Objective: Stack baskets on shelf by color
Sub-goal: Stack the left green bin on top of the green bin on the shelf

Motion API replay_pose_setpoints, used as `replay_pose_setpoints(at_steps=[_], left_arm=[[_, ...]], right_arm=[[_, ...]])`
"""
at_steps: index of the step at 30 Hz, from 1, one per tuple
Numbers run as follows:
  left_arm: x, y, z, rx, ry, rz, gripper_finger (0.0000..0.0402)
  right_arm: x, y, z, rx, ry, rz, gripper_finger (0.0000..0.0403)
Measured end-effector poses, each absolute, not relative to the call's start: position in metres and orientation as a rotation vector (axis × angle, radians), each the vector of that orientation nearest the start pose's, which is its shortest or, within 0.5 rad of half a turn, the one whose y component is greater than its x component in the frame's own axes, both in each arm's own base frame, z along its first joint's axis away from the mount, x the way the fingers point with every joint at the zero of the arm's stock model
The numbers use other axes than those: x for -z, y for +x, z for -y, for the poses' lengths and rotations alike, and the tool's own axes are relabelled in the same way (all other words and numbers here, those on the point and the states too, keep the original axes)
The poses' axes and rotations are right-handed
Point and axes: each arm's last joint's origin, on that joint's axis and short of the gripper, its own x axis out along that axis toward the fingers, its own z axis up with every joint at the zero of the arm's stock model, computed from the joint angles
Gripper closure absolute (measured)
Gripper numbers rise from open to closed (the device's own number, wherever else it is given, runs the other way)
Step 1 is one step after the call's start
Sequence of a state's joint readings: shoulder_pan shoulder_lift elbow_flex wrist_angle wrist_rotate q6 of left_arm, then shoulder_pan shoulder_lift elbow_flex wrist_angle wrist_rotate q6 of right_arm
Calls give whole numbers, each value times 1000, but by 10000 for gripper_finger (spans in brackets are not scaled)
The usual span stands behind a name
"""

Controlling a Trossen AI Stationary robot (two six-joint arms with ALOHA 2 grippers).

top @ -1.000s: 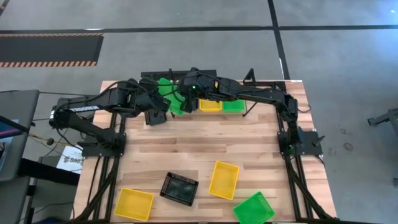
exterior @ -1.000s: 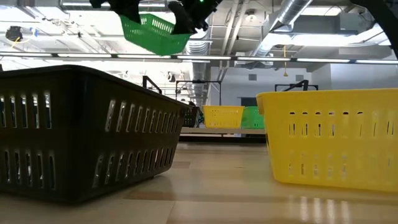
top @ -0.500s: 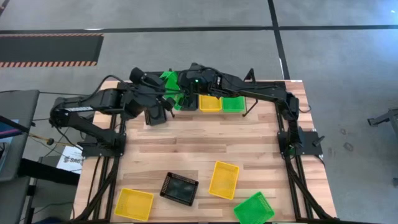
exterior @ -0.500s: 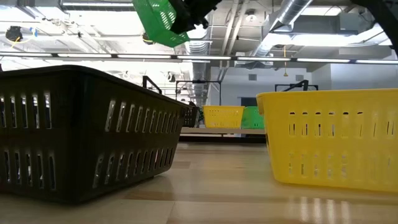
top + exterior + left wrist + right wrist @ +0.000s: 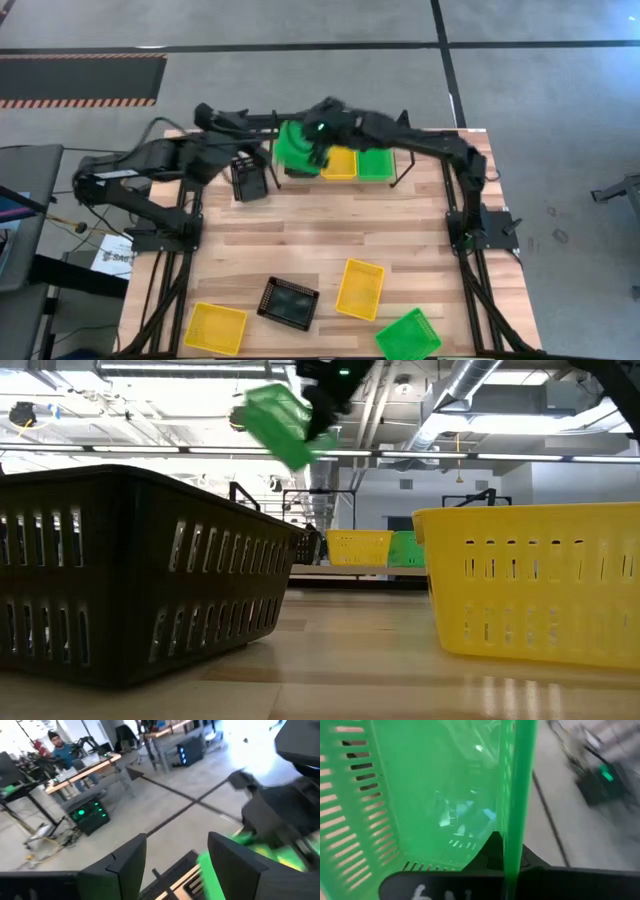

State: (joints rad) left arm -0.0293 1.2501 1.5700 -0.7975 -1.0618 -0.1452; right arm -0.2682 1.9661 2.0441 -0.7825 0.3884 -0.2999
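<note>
A green basket (image 5: 293, 148) hangs high over the far side of the table, tilted in the low view (image 5: 279, 426), with my right gripper (image 5: 314, 143) shut on it. My left gripper (image 5: 175, 840) is open and holds nothing; it stands a little to the basket's left (image 5: 232, 118). Under them the black shelf (image 5: 400, 172) carries a yellow basket (image 5: 338, 164), a green basket (image 5: 376, 166) and a black one (image 5: 250, 181). Near the front edge, two yellow baskets (image 5: 215, 328) (image 5: 360, 288), a black basket (image 5: 288, 303) and a green one (image 5: 408, 335) rest on their bottoms on the table. My right gripper holds the green basket by one side wall and its rim (image 5: 513, 827), which run edge-on between the two fingers (image 5: 491, 851). The fingers slant downward from the table's right. The basket is lifted clear of shelf and table, and it tips with one end lower.
The shelf's thin posts (image 5: 404, 122) stand up at the far edge beside the held basket. Bare wood (image 5: 330, 225) lies between the shelf and the near baskets. The arms' black base frames (image 5: 160, 238) (image 5: 480, 228) flank the table.
My left gripper has let go of the green basket and risen. My right gripper has carried the basket a little toward the right. The basket, level a second ago, now hangs tipped from that one hold.
</note>
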Motion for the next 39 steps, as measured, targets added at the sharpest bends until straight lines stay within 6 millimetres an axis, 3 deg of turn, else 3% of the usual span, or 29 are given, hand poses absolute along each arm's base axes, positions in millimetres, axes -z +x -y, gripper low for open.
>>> replay_pose_setpoints(at_steps=[5, 10, 15, 19, 24, 28, 33, 39], left_arm=[[-464, 194, -10, -994, 26, -259, 201], [-462, 174, -6, -988, -49, -257, 208], [-450, 172, -6, -1022, -92, -317, 212], [-441, 176, -5, -1049, -94, -361, 213], [-437, 184, -5, -1067, -61, -384, 213], [-435, 188, -4, -1069, -45, -398, 213], [-434, 188, -4, -1065, -49, -404, 213], [-434, 188, -4, -1065, -50, -404, 213]], right_arm=[[-387, 365, 155, 659, -262, -924, 402], [-420, 312, 172, 849, -20, -845, 402], [-439, 272, 173, 953, 227, -766, 402], [-442, 251, 171, 1003, 356, -785, 403], [-422, 242, 176, 1007, 456, -892, 403], [-392, 237, 177, 981, 536, -923, 403], [-353, 228, 167, 933, 653, -863, 403], [-325, 204, 150, 980, 812, -784, 403]])
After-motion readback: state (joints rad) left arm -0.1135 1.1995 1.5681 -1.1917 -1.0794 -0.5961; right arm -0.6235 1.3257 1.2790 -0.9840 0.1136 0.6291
